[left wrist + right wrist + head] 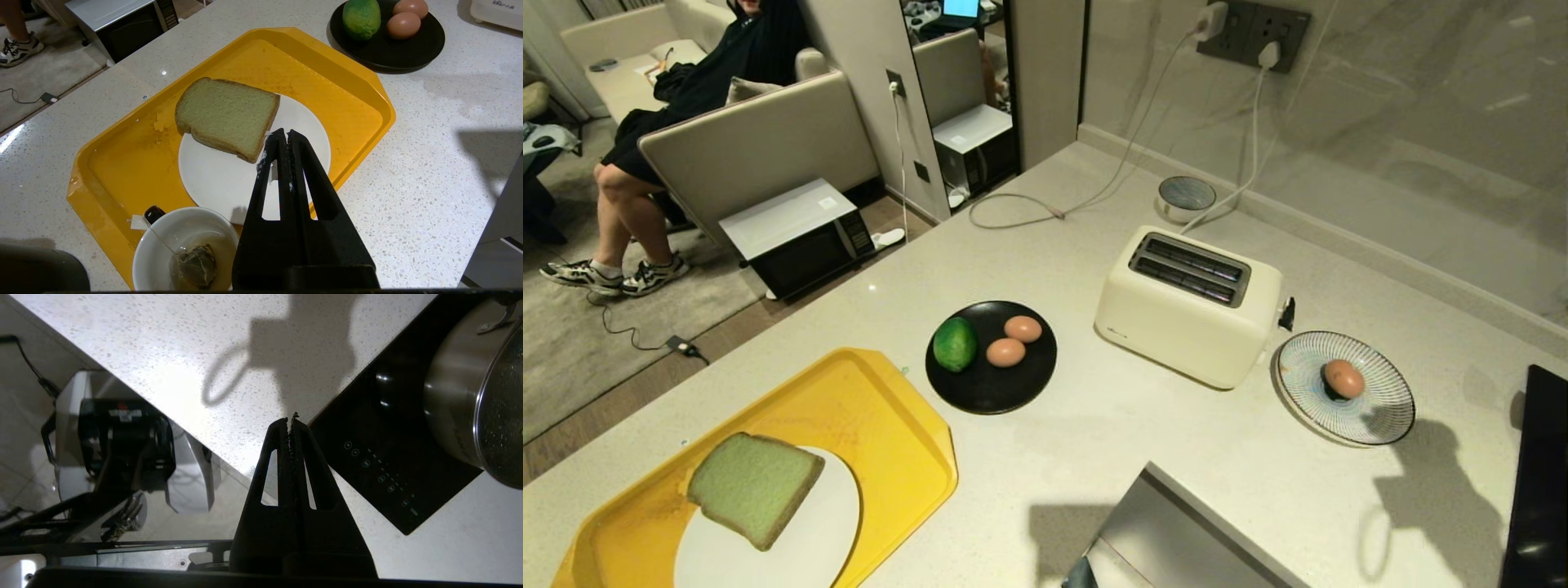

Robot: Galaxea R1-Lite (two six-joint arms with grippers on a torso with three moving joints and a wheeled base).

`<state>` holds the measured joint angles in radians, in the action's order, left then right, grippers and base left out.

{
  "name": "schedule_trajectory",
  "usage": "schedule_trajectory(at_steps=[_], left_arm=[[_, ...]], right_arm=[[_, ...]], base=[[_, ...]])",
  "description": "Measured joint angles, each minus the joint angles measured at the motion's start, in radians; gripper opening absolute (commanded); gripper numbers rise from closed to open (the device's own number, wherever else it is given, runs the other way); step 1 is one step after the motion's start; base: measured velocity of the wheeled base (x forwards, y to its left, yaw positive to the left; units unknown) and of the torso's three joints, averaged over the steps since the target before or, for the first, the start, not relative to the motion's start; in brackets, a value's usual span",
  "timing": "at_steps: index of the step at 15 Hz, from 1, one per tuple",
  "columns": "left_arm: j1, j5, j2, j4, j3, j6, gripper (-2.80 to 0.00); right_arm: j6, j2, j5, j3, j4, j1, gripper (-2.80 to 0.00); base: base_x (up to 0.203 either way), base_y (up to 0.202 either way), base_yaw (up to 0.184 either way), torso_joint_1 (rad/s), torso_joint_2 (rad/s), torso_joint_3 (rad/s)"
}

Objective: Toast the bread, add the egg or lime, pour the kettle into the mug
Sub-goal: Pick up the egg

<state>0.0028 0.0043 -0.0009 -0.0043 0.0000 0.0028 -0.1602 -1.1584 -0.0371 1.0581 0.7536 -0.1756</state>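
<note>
The pale green bread (754, 487) (226, 116) lies on a white plate (212, 183) in the yellow tray (890, 408). The lime (954, 344) and two eggs (1005, 352) share a black plate (992, 392). A third egg (1343, 378) sits on a striped plate (1372, 416) right of the cream toaster (1188, 304). The white mug (186, 249), with a tea bag inside, stands in the tray's near corner. A dark shape (41, 269) beside it may be the kettle; I cannot tell. My left gripper (284, 132) hangs shut over the white plate next to the bread. My right gripper (290, 420) is shut above the counter edge.
A black induction hob (380, 457) (1539, 474) with a steel pot (470, 396) lies at the counter's right end. A round grey base (1186, 196) and cables sit behind the toaster. A person (686, 98) sits on a sofa beyond the counter, near a microwave (796, 233) on the floor.
</note>
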Motion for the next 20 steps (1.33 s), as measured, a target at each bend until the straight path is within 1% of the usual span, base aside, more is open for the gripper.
schedule_trajectory(at_steps=[2,4,5,7,9,13,15,17,18,20], left_arm=[[0.0,0.0,0.0,0.0,0.0,0.0,-2.8],[0.0,0.0,0.0,0.0,0.0,0.0,-2.8],[0.0,0.0,0.0,0.0,0.0,0.0,-2.8],[0.0,0.0,0.0,0.0,0.0,0.0,-2.8],[0.0,0.0,0.0,0.0,0.0,0.0,-2.8],[0.0,0.0,0.0,0.0,0.0,0.0,-2.8],[0.0,0.0,0.0,0.0,0.0,0.0,-2.8],[0.0,0.0,0.0,0.0,0.0,0.001,-2.8],[0.0,0.0,0.0,0.0,0.0,0.0,-2.8],[0.0,0.0,0.0,0.0,0.0,0.0,-2.8]], right_arm=[[-0.033,-0.129,0.005,0.089,0.014,-0.006,-2.8],[-0.05,-0.248,0.024,0.18,0.017,-0.007,-2.8],[-0.052,-0.304,0.03,0.223,0.017,-0.008,0.0],[-0.058,-0.408,0.046,0.304,0.016,-0.008,0.0],[-0.063,-0.496,0.086,0.372,0.015,-0.008,0.0],[-0.052,-0.625,0.1,0.445,0.008,0.007,0.0],[-0.015,-0.679,0.097,0.481,0.006,0.024,0.0],[0.05,-0.73,0.087,0.524,0.007,0.052,0.0],[0.08,-0.755,0.072,0.546,0.006,0.066,0.0],[0.103,-0.804,0.022,0.58,0.007,0.082,0.0]], base=[[0.0,0.0,0.0,0.0,0.0,0.0],[0.0,0.0,0.0,0.0,0.0,0.0],[0.0,0.0,0.0,0.0,0.0,0.0],[0.0,0.0,0.0,0.0,0.0,0.0],[0.0,0.0,0.0,0.0,0.0,0.0],[0.0,0.0,0.0,0.0,0.0,0.0],[0.0,0.0,0.0,0.0,0.0,0.0],[0.0,0.0,0.0,0.0,0.0,0.0],[0.0,0.0,0.0,0.0,0.0,0.0],[0.0,0.0,0.0,0.0,0.0,0.0]])
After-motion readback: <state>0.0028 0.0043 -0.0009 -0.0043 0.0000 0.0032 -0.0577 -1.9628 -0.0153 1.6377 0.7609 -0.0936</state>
